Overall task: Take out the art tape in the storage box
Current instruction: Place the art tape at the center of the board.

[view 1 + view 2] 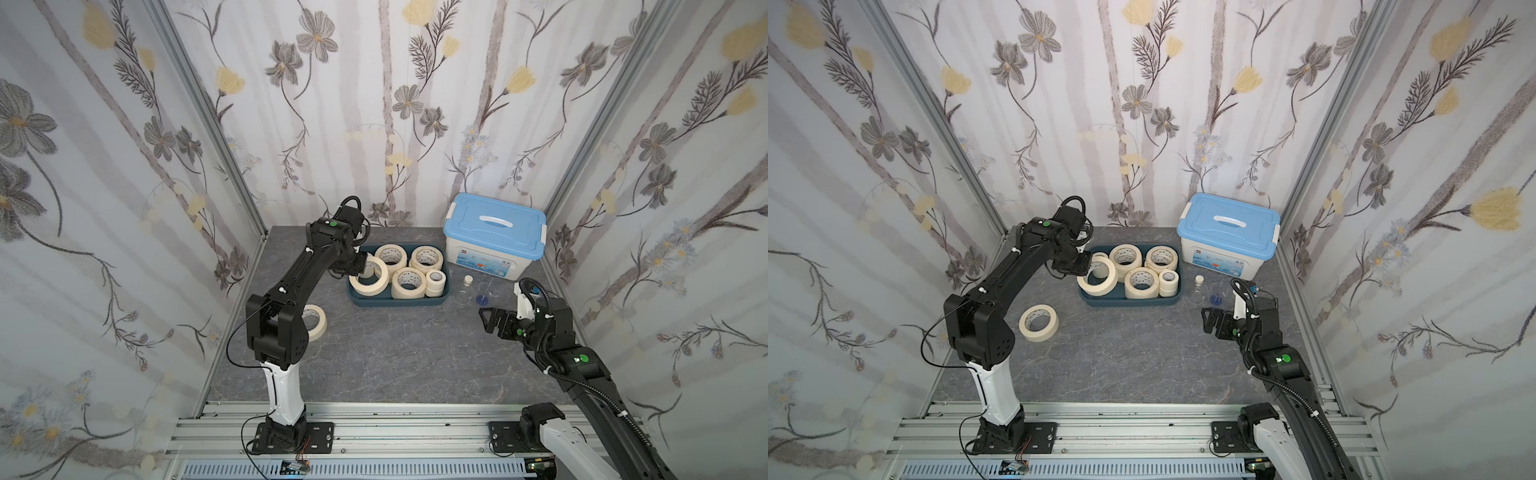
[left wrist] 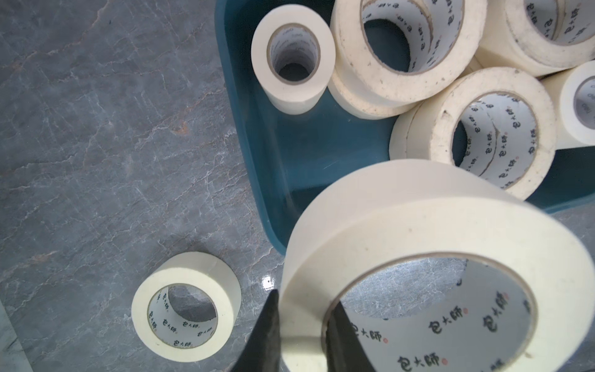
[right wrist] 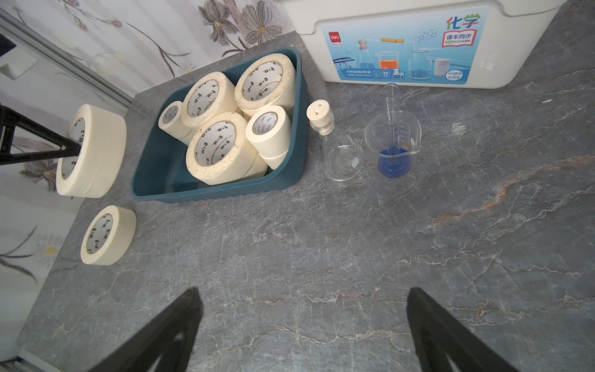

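Observation:
My left gripper (image 2: 304,298) is shut on the wall of a large cream art tape roll (image 2: 418,232), one finger inside the core and one outside. This roll (image 1: 370,276) hangs tilted over the left end of the dark teal storage box (image 1: 399,302), seen from the right wrist too (image 3: 96,151). Several more rolls (image 1: 1142,282), large and small, lie in the box (image 3: 219,193). Another large roll (image 1: 1039,323) lies flat on the table left of the box. My right gripper (image 3: 302,299) stands open above bare table at the right (image 1: 488,320).
A white tub with a light-blue lid (image 1: 494,232) stands at the back right. Between it and the box are a stoppered glass flask (image 3: 338,154) and a beaker with blue liquid (image 3: 394,151). Flowered walls close in on three sides.

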`<state>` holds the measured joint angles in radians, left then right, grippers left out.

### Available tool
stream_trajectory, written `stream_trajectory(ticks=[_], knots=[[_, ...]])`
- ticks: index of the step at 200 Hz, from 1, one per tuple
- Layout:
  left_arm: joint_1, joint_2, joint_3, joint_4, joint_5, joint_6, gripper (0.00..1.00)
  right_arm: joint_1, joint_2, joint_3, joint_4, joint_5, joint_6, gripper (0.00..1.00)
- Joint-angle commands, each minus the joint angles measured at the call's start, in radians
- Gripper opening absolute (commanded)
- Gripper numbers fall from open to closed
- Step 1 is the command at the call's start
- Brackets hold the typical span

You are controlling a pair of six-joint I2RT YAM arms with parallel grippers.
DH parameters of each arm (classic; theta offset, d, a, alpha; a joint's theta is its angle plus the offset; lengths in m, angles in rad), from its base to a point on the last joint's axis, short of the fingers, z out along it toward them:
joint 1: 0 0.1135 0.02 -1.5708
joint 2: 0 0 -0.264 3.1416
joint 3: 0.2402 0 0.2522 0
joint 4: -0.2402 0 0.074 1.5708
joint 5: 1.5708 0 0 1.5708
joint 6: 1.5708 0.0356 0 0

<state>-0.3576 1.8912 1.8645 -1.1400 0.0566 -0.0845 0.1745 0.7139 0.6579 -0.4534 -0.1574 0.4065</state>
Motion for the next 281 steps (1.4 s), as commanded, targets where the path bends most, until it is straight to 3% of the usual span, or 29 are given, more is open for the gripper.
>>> stream_trajectory(ticks=[1, 140, 202, 281], knots=[[0.005, -0.054, -0.068, 0.033, 0.009, -0.040, 0.11, 0.001, -0.001, 0.004, 0.001, -0.011, 0.015, 1.00], [0.056, -0.370, -0.652, 0.225, -0.008, -0.237, 0.04, 0.002, 0.037, 0.028, 0.001, -0.015, 0.021, 1.00], [0.075, -0.390, -0.752, 0.248, -0.038, -0.292, 0.04, 0.001, 0.061, 0.044, 0.001, -0.021, 0.020, 1.00], [0.086, -0.267, -0.772, 0.337, -0.051, -0.337, 0.03, 0.003, 0.071, 0.051, 0.001, -0.021, 0.015, 1.00]])
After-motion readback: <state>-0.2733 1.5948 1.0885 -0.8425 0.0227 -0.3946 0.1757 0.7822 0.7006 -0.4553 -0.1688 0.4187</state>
